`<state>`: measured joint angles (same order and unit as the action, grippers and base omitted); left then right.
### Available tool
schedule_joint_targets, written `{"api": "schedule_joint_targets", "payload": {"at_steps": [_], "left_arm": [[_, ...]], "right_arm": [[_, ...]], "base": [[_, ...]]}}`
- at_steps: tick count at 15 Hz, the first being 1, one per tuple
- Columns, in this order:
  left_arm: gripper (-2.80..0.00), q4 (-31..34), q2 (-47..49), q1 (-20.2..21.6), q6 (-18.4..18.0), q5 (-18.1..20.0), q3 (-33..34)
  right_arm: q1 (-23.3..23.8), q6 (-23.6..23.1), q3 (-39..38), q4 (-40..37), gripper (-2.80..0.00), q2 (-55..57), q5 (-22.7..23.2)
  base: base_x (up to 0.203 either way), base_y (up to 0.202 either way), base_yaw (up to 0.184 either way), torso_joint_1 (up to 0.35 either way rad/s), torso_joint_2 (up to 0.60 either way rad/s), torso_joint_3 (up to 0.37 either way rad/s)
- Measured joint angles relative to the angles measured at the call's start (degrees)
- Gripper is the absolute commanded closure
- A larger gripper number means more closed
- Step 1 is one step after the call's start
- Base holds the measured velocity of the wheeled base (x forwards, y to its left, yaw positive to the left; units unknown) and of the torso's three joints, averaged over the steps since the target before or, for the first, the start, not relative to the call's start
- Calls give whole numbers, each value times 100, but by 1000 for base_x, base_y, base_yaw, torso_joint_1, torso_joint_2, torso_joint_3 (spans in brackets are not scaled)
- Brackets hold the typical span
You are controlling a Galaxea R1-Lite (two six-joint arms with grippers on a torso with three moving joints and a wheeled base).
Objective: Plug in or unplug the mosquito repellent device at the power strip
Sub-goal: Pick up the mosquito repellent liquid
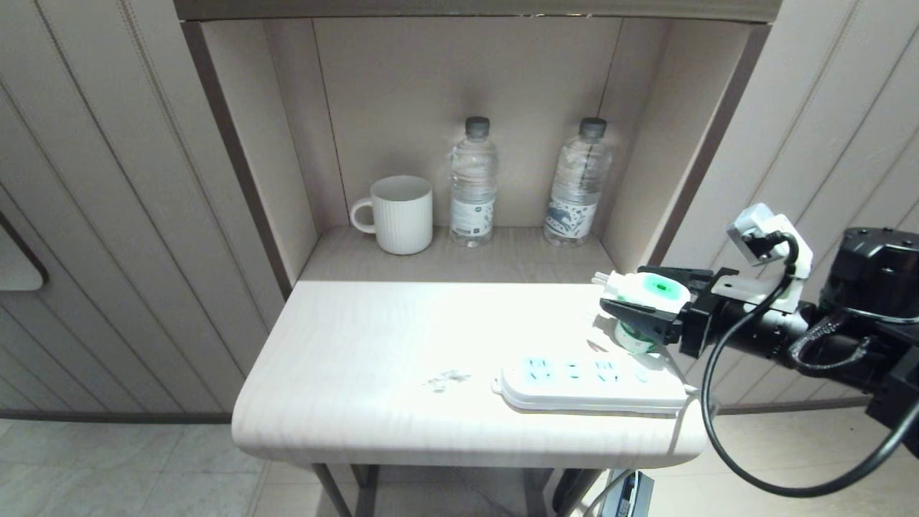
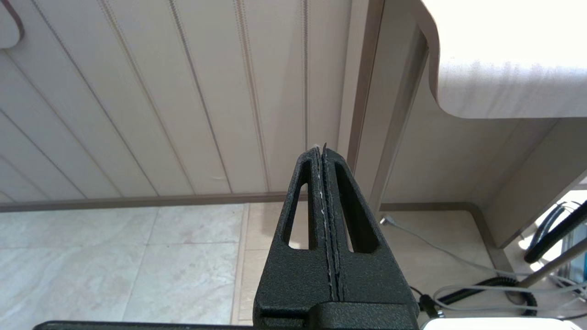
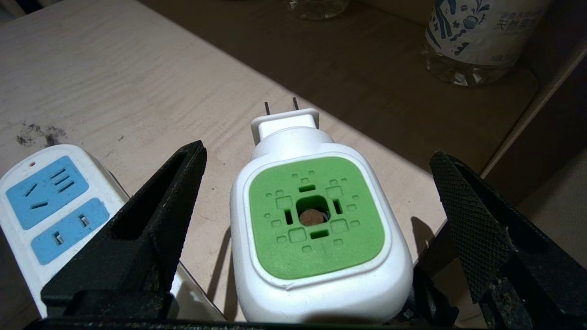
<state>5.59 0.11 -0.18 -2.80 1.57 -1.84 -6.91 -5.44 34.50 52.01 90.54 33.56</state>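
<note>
Right wrist view shows our right hand (image 3: 316,229) spread wide, one finger (image 3: 151,220) on each side of the mosquito repellent device (image 3: 316,238), with clear gaps between the pads and its white shell, so nothing is pinched yet. The device stands unplugged on the tabletop (image 1: 373,359), just behind the power strip (image 1: 592,384), its green vented face up and its two metal prongs (image 3: 279,107) pointing away from the wrist. Beyond the strip's blue sockets there is a small dark smudge (image 1: 446,378) on the tabletop; further back, in the alcove behind the strip, stand a ribbed white mug (image 1: 398,214) and two water bottles (image 1: 472,183).

We judge the device to be light, rigid and smooth, so it could slide or twist between the pads if gripped loosely. The little liquid bottle (image 1: 632,337) beneath looks the fragile part. We would close on the two flat white sides of the shell, well behind the prongs, squarely, leaving the prongs free for the socket.

Our left hand (image 2: 323,156) hangs parked below the tabletop's edge, fingers pressed together on nothing.
</note>
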Motion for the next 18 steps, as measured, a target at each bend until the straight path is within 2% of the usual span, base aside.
{"api": "schedule_joint_targets", "payload": {"at_steps": [11,12,18], "left_arm": [[0,1,0,0,0,-1,0],[0,1,0,0,1,0,0],[0,1,0,0,2,0,0]], "right_arm": [[-9,9,35,-8,-280,87,-14],[-9,12,45,-7,0,100,-38],[-26,3,74,-2,0,119,-133]], "base": [[0,0,0,0,0,0],[0,0,0,0,0,0],[0,0,0,0,0,0]]}}
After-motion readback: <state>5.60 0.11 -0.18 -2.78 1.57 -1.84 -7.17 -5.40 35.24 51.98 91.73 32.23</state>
